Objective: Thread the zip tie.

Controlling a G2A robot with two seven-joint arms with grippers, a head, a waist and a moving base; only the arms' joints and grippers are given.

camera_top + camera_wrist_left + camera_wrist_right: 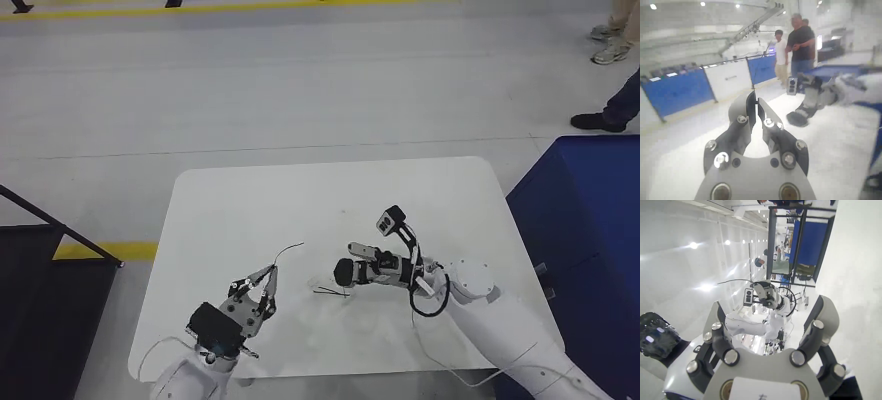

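At the near left part of the desk:

1. The left end effector (268, 272) has grey metal fingers with black pads (751, 106). We record it as clamped on the thin black plastic zip tie (288, 250). In the left wrist view the two pads meet at their tips, the strap is pinched between them, and a short length stands out beyond the tips. From above, we see the tie's free length running from the fingertips toward the middle of the desk in a slight curve. From the right wrist view the same length arches out from the left arm.

2. The right end effector (343, 272) sits to the right of the first, near the desk's centre, and points toward the left arm. In its own wrist view its grey fingers (715, 317) stand wide apart.

3. A few thin black strips (330, 291) lie flat on the desk, just beside the right end effector on its near side. We cannot tell whether they touch it.

4. The desk (300, 190) is white, with a flat top and rounded corners.

5. A blue barrier (590, 220) stands beside the desk's right edge.
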